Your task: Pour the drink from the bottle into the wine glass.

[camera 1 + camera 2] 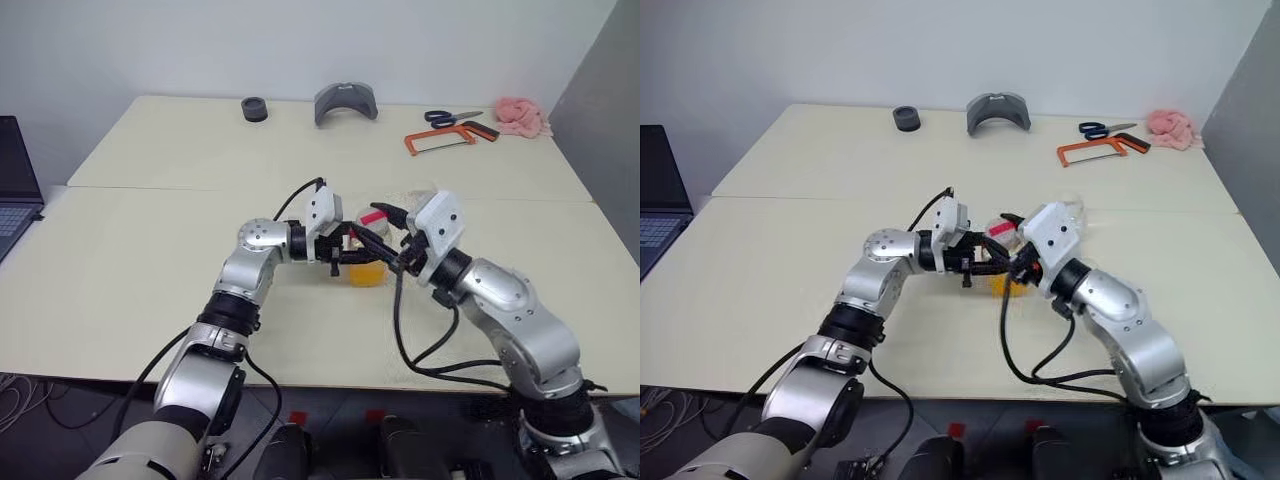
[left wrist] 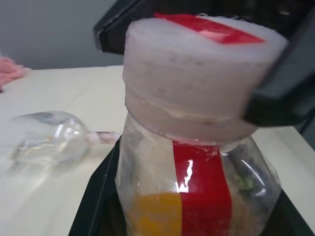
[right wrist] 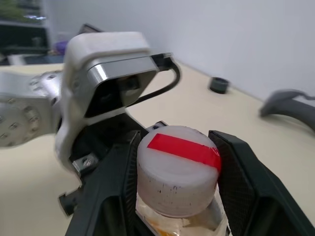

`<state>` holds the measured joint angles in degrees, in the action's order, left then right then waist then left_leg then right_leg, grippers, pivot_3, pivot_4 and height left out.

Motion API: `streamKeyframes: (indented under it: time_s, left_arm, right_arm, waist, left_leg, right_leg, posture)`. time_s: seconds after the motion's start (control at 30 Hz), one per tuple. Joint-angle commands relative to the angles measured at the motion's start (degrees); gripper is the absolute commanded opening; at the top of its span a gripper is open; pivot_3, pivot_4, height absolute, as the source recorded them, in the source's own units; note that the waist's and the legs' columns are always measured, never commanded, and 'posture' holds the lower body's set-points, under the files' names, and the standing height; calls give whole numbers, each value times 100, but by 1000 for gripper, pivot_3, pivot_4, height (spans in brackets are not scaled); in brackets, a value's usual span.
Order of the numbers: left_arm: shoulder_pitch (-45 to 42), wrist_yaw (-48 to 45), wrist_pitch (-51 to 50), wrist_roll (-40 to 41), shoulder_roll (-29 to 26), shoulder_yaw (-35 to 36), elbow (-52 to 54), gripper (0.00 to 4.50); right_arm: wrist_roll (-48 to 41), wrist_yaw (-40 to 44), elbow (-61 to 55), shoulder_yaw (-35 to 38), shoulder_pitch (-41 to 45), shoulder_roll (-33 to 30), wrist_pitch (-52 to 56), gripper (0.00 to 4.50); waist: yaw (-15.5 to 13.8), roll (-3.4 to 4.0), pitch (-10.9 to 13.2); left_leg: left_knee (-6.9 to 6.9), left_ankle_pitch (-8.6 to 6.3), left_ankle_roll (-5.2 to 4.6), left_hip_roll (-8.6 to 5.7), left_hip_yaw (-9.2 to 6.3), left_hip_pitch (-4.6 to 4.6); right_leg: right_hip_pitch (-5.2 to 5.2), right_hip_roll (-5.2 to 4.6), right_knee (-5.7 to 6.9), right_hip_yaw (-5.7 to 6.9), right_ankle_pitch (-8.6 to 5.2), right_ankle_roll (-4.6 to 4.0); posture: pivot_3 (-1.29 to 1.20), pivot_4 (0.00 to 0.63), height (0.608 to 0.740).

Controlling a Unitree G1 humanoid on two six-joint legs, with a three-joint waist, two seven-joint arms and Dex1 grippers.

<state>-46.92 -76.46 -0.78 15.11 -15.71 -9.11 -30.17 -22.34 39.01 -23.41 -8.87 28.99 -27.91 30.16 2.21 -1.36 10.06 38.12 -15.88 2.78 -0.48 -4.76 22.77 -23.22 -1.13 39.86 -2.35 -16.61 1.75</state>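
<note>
Soft, even light falls from above on the pale table [image 1: 150, 250], with faint shadows only. The head views are sharp in the middle. Up close, the bottle [image 2: 197, 162] blurs; its red label shows a white glare streak. The glass [image 2: 51, 140] behind is out of focus. The cap [image 3: 176, 169] is fairly sharp, the background hazy.

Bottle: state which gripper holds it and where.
The left gripper holds the bottle by its body, below the cap. The right gripper has its fingers on either side of the cap; they grip it.
</note>
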Motion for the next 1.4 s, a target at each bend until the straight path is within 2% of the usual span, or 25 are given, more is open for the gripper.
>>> streamKeyframes:
  time_s: [0.03, 0.13, 0.23, 0.47, 0.6, 0.73, 1.03, 1.4]
  left_arm:
    - [-282, -271, -206, 119, -39, -1, 57, 1734]
    - [-299, -272, -255, 142, -23, 65, 111, 1733]
    - [-256, -204, -281, 149, -17, 123, 186, 1730]
    - [-27, -41, -398, 177, -60, 158, 484, 1713]
    - [23, -7, -446, 194, -83, 147, 573, 1713]
    - [3, -24, -457, 182, -83, 136, 562, 1713]
    - [-89, -86, -376, 165, -67, 132, 456, 1713]
    - [-142, 11, -88, 133, -39, 180, 240, 1712]
  right_arm:
    - [-723, 1713, 549, 113, 797, -421, -96, 1868]
    - [-868, 2129, 758, 75, 1029, -593, 25, 1869]
    - [-883, 1974, 726, 165, 985, -545, 109, 1869]
    - [-739, 832, -131, 726, 329, -301, 208, 4271]
    - [-363, 23, -547, 623, 22, -25, 199, 4300]
    - [27, -309, -620, 343, -38, 116, 81, 4300]
    - [495, -607, -465, 348, -67, 128, -19, 4300]
    - [212, -671, -667, 770, -306, 29, 280, 4300]
  waist:
    - [5, -1, 1]
    - [11, -1, 0]
    - [8, -1, 1]
    - [-8, -1, 1]
    - [-8, -1, 0]
    - [-7, 0, 0]
    - [-8, 0, 0]
    - [-9, 0, 0]
  left_leg:
    - [0, 0, 0, -1, 1, -1]
    - [-5, -1, -1, 3, -6, 0]
    - [-7, -1, -1, 9, -7, 5]
    - [-3, 0, 0, 14, -27, 7]
    - [-2, 1, 2, 13, -38, 8]
    - [-2, 2, 3, 9, -35, 6]
    - [-3, 2, 3, 7, -34, 6]
    - [-3, 1, 2, 6, -32, 6]
  right_leg:
    - [0, 2, -1, 2, 0, 0]
    - [0, 6, -2, 6, -1, -2]
    - [-4, 1, -4, 5, -1, -2]
    - [-8, -12, 1, -1, -1, -2]
    - [-8, -12, 2, 0, -1, -1]
    - [-8, -10, 3, -1, -1, -2]
    - [-8, -9, 3, 0, -1, -2]
    - [-8, -8, 3, -1, -1, -2]
  posture:
    - [0, 150, 740]
    - [0, 150, 740]
    - [0, 150, 740]
    - [0, 150, 740]
    - [0, 150, 740]
    - [0, 150, 740]
    - [0, 150, 740]
    - [0, 150, 740]
